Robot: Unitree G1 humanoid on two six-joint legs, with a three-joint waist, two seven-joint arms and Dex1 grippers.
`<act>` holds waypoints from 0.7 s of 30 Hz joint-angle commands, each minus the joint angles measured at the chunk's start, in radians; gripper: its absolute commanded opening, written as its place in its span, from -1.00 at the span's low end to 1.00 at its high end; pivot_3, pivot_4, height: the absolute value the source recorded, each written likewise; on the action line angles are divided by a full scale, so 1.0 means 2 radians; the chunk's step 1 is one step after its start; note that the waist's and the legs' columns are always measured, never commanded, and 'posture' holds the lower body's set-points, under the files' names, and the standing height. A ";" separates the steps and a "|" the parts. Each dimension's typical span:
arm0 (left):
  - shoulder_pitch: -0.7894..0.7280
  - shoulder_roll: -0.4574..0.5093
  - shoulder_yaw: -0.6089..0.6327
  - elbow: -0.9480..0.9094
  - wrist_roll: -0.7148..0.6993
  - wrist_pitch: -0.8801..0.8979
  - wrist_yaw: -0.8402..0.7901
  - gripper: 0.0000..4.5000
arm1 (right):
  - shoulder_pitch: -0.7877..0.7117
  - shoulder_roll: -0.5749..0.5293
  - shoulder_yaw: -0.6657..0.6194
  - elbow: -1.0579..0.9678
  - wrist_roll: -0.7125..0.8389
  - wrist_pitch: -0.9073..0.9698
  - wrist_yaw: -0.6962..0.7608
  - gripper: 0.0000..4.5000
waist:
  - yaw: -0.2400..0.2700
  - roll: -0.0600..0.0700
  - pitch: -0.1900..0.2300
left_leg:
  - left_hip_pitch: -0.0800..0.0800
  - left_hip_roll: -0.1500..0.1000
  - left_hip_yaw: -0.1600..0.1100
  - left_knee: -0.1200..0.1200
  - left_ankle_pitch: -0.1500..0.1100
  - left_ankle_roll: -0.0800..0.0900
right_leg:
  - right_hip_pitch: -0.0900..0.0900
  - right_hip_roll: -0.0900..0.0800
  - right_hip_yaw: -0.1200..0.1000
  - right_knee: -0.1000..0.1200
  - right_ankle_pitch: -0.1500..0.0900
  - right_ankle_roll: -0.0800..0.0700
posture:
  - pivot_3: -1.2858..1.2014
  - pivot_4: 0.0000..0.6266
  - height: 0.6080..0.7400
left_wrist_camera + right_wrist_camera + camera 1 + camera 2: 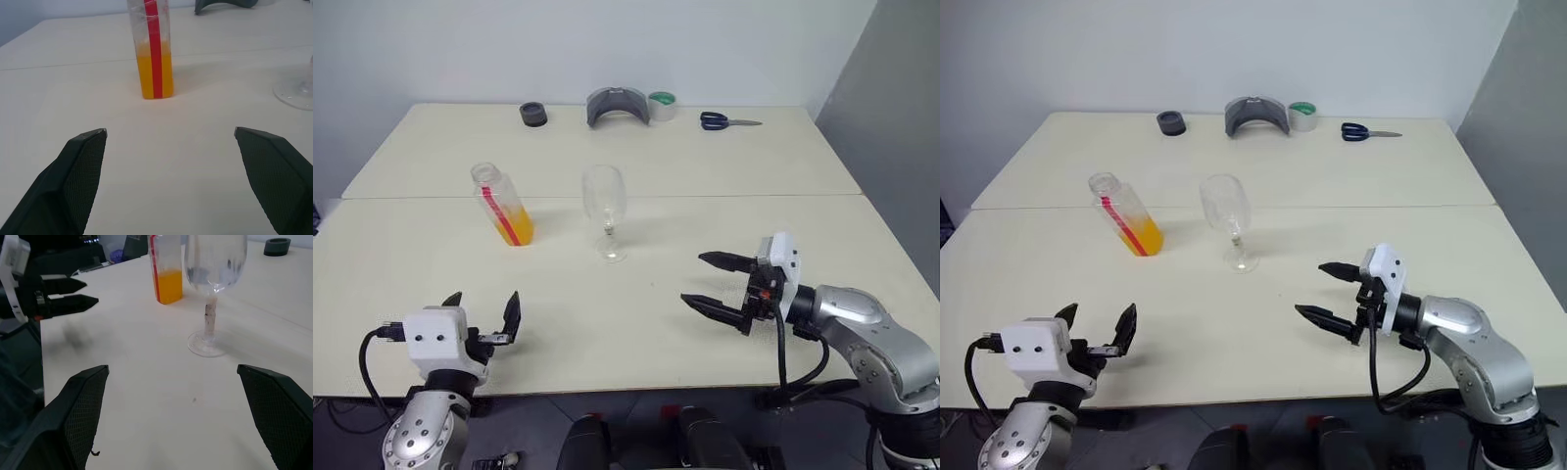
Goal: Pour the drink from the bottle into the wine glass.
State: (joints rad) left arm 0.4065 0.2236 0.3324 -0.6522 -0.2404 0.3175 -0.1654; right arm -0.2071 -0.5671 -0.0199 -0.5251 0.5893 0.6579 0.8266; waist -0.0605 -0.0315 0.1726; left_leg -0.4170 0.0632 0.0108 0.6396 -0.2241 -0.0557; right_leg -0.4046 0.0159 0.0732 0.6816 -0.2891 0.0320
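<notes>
A pale cream bench (636, 304) is filling the scene, made of two tops meeting at a seam that is running just behind the wine glass (605, 211). A plain light wall is standing behind it, with a grey panel at the right.

The wine glass is standing upright near the middle, looking empty. The bottle (502, 204) is standing to the left of the wine glass, well apart from it, with no cap showing and the drink (514, 223) filling only its lower part. In the left wrist view its top is being cut off.

Far behind the wine glass, along the back edge, a black ring (533, 115), a grey curved object (618, 106), a roll of tape (662, 105) and blue-handled scissors (728, 121) are lying; what the grey object is remains hard to make out.

The left end effector (484, 313) is hovering in front of and left of the wine glass, spread wide and holding nothing. The right end effector (717, 284) is hovering in front of and right of it, likewise wide apart and empty.
</notes>
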 commanded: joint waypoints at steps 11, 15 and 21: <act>-0.069 0.016 0.010 0.053 0.022 -0.015 0.015 1.00 | -0.025 -0.044 -0.060 -0.056 0.115 0.053 -0.015 0.99 | 0.006 -0.001 0.000 | 0.000 0.000 -0.001 0.000 0.000 0.000 | 0.000 0.000 -0.001 0.000 0.000 0.000 | 0.03 -0.52 1.00; -0.108 0.033 0.019 0.085 0.015 -0.009 0.009 1.00 | -0.036 -0.046 -0.063 -0.063 0.138 0.064 -0.033 0.99 | 0.007 -0.001 0.000 | 0.000 0.000 -0.001 0.000 0.000 0.000 | 0.000 0.000 -0.001 0.000 0.000 0.000 | 0.03 -0.52 1.00; -0.162 0.058 0.009 0.147 0.025 -0.018 -0.003 1.00 | -0.035 -0.052 -0.064 -0.072 0.147 0.065 -0.052 0.99 | 0.010 -0.001 0.000 | 0.000 0.000 -0.001 0.000 0.000 0.000 | 0.000 0.000 -0.001 0.000 0.000 0.000 | 0.03 -0.52 1.00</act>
State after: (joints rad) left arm 0.0977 0.3279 0.3551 -0.3618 -0.2012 0.3009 -0.1665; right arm -0.2692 -0.6582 -0.1244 -0.6310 0.8590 0.7947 0.7345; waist -0.0405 -0.0332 0.1716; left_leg -0.4181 0.0632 0.0084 0.6400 -0.2241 -0.0556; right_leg -0.4038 0.0161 0.0709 0.6820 -0.2889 0.0319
